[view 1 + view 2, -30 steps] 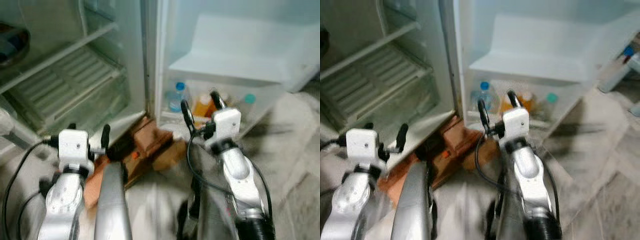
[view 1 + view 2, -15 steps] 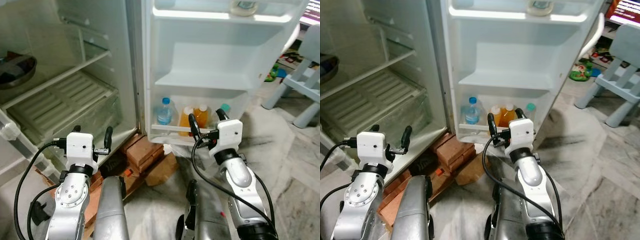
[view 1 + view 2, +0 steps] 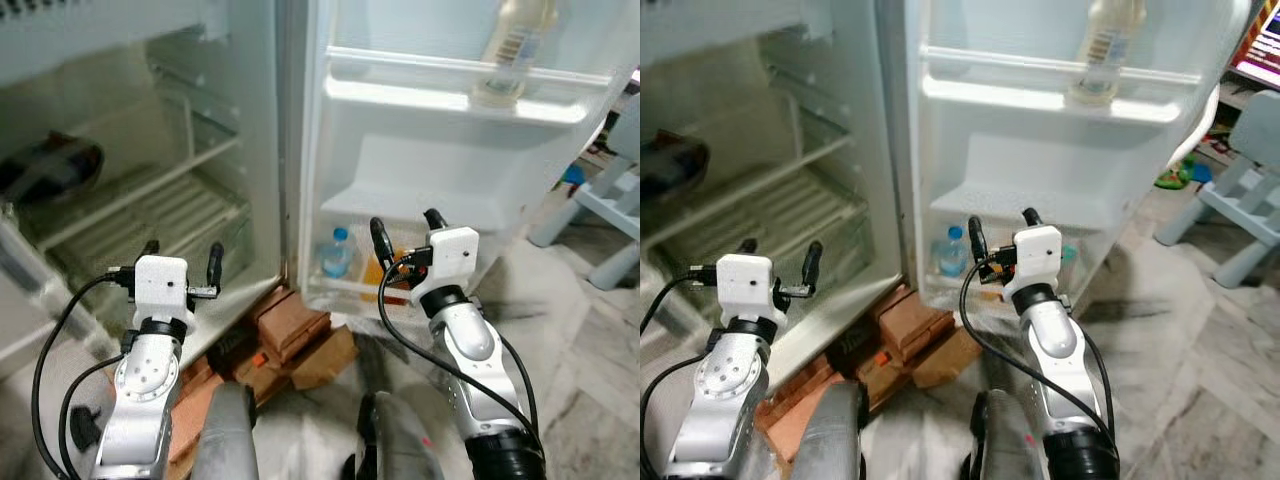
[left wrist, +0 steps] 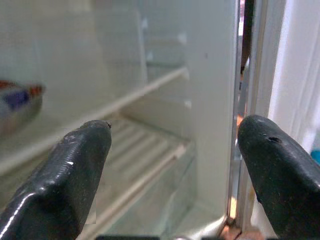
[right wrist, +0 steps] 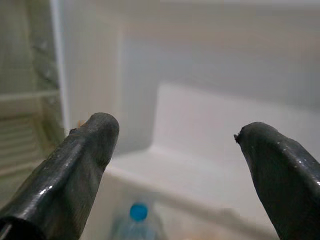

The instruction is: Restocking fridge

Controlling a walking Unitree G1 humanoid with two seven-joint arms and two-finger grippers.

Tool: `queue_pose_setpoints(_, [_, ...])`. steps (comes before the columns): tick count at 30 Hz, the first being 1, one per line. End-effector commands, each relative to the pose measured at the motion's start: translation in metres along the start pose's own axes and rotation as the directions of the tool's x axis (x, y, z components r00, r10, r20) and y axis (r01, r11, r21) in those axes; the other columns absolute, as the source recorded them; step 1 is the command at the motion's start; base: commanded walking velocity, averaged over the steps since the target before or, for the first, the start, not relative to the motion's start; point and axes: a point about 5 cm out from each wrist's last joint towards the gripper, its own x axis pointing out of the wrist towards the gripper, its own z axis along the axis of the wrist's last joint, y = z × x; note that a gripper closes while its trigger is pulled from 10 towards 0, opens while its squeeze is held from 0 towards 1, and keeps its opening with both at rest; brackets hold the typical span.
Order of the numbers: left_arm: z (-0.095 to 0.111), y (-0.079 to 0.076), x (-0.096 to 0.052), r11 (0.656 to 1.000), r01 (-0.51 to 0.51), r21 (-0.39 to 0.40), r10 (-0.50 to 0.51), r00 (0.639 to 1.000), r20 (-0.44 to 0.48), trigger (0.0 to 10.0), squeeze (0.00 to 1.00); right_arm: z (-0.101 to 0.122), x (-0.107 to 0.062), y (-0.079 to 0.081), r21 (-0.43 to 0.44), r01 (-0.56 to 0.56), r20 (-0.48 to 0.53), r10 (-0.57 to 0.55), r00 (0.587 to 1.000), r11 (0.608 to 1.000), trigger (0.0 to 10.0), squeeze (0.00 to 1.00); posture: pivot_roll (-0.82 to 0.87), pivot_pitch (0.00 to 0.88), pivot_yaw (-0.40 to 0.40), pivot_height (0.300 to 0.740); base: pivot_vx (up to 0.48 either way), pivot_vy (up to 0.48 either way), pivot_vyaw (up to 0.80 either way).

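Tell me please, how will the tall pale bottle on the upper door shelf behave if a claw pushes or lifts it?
The tall bottle looks narrow for its height, so a push near its top may tip it. It stands behind the shelf rail, which should stop sliding. It seems full, so probably heavy; its smooth wall may be slippery.

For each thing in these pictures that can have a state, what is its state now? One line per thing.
Fridge door: open.
Left gripper: open, empty, raised before the fridge shelves.
Right gripper: open, empty, raised before the door's bottom rack.
Blue-capped bottle: upright in the door's bottom rack, cap on.
Clear bottle: upright in the upper door rack.
Orange bottle: in the bottom rack, partly hidden.
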Motion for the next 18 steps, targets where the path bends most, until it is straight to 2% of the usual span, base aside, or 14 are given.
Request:
queue_pose_setpoints(1, [-0.005, -0.001, -0.005, 1.000, 0.002, -0.005, -0.002, 1.000, -0.017, 10.0, 0.00, 0.001, -0.004, -0.003, 0.000, 0.005, 0.000, -0.005, 1.000, 1.000, 10.0, 0.00, 0.09, 0.000, -0.049, 0.731, 0.000, 0.000, 0.00])
queue_pose_setpoints(3, [-0.010, -0.008, -0.008, 1.000, 0.018, -0.013, -0.018, 0.999, -0.036, 10.0, 0.00, -0.005, -0.009, -0.003, -0.002, 0.007, -0.026, -0.007, 1.000, 1.000, 10.0, 0.00, 0.09, 0.000, -0.051, 0.740, 0.000, 0.000, 0.00])
queue_pose_setpoints(8, [-0.013, -0.012, -0.007, 1.000, 0.019, -0.016, -0.019, 0.999, -0.048, 10.0, 0.00, -0.011, -0.012, -0.003, 0.003, 0.014, -0.060, -0.014, 0.998, 1.000, 10.0, 0.00, 0.08, 0.000, -0.054, 0.740, 0.000, 0.000, 0.00])
queue_pose_setpoints(10, [-0.011, -0.013, -0.002, 1.000, 0.023, -0.007, -0.024, 0.999, -0.040, 10.0, 0.00, -0.019, -0.012, -0.003, -0.010, 0.022, -0.116, -0.023, 0.993, 1.000, 10.0, 0.00, 0.09, 0.000, -0.056, 0.740, 0.000, 0.000, 0.00])
queue_pose_setpoints(12, [-0.009, -0.013, 0.001, 1.000, 0.022, 0.002, -0.022, 0.999, -0.035, 10.0, 0.00, -0.023, -0.012, -0.002, -0.021, 0.023, -0.135, -0.026, 0.990, 1.000, 10.0, 0.00, 0.09, 0.000, -0.057, 0.740, 0.000, 0.000, 0.00])
queue_pose_setpoints(15, [-0.008, -0.011, 0.004, 1.000, 0.016, 0.003, -0.016, 0.999, -0.032, 10.0, 0.00, -0.027, -0.013, 0.001, 0.022, 0.014, -0.158, -0.010, 0.987, 1.000, 10.0, 0.00, 0.09, 0.000, -0.058, 0.740, 0.000, 0.000, 0.00])
queue_pose_setpoints(18, [-0.006, -0.009, 0.006, 1.000, 0.015, 0.023, -0.015, 1.000, -0.016, 10.0, 0.00, -0.029, -0.012, 0.005, 0.023, -0.012, -0.169, 0.016, 0.986, 1.000, 10.0, 0.00, 0.09, 0.000, -0.057, 0.740, 0.000, -0.271, 0.00])
